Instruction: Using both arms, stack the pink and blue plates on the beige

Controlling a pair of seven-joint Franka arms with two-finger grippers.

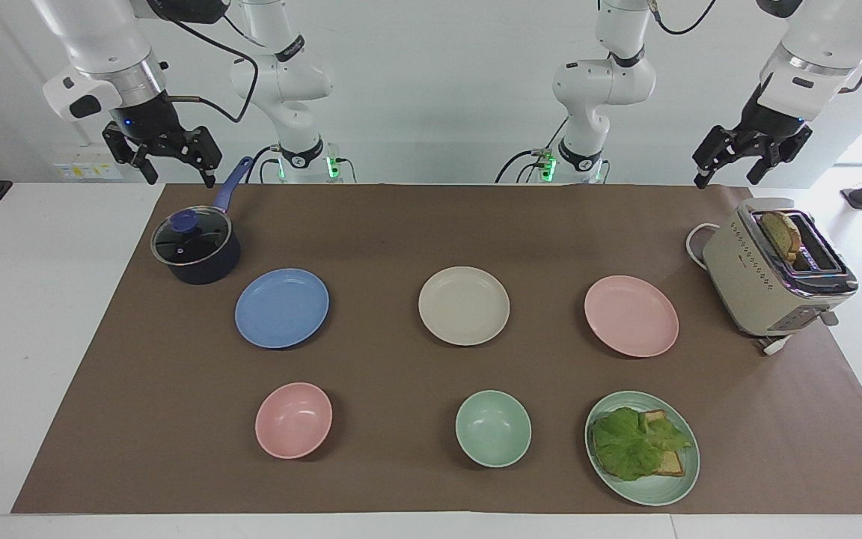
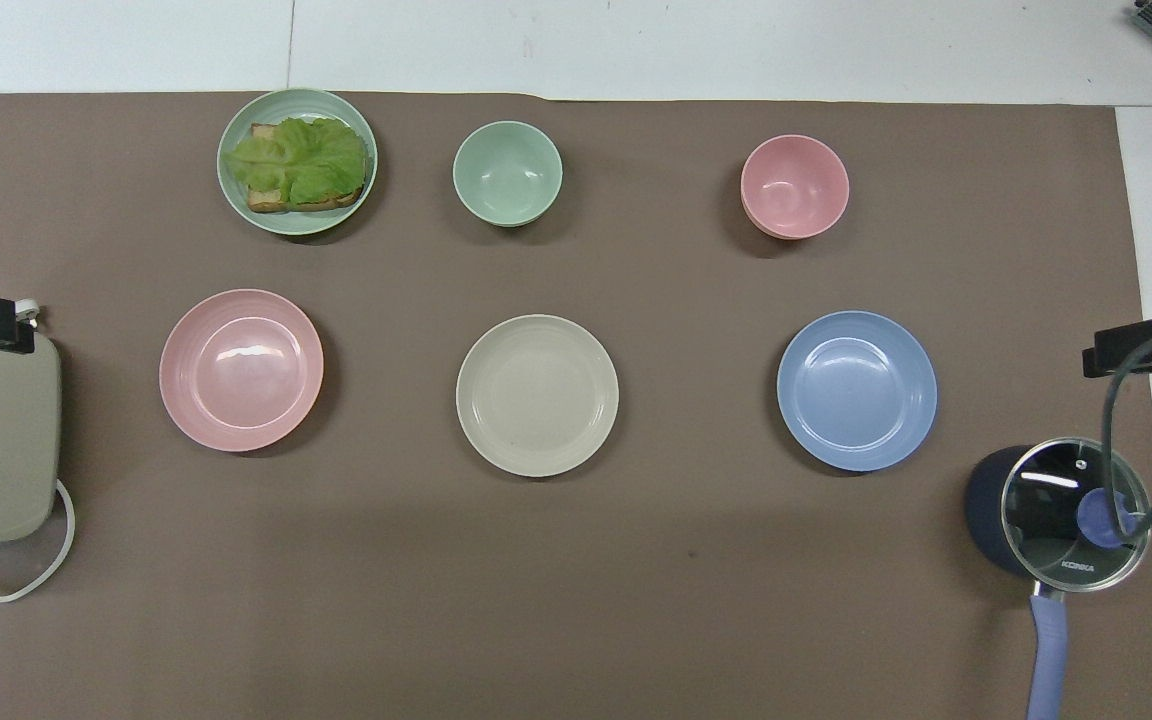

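3 plates sit in a row across the middle of the brown mat [image 1: 416, 224] on the counter [image 1: 27, 337], none stacked. Beige plate [image 1: 464, 305] in the centre, pink plate [image 1: 631, 315] beside it toward the left arm's end, blue plate [image 1: 282, 308] toward the right arm's end, all well apart.

Left gripper [image 1: 726, 174] hangs in the air at the left arm's end of the mat, above the beige toaster [image 1: 775, 277], jaws released, holding nothing. Right gripper [image 1: 180, 174] hangs at the right arm's end, farther from the robots than the lidded dark-blue saucepan [image 1: 195, 247], jaws also released and empty. Both arms wait.

Toaster has a bread slice [image 1: 781, 233] upright in 1 slot. Saucepan stands just beside the blue plate, nearer the robots, handle pointing toward the robots.

Second row, farther from the robots: pink bowl [image 1: 293, 420], mint-green bowl [image 1: 493, 428], mint-green plate [image 1: 682, 479] carrying lettuce [image 1: 633, 442] on bread.

In the overhead view only the grippers' tips show at the side edges.
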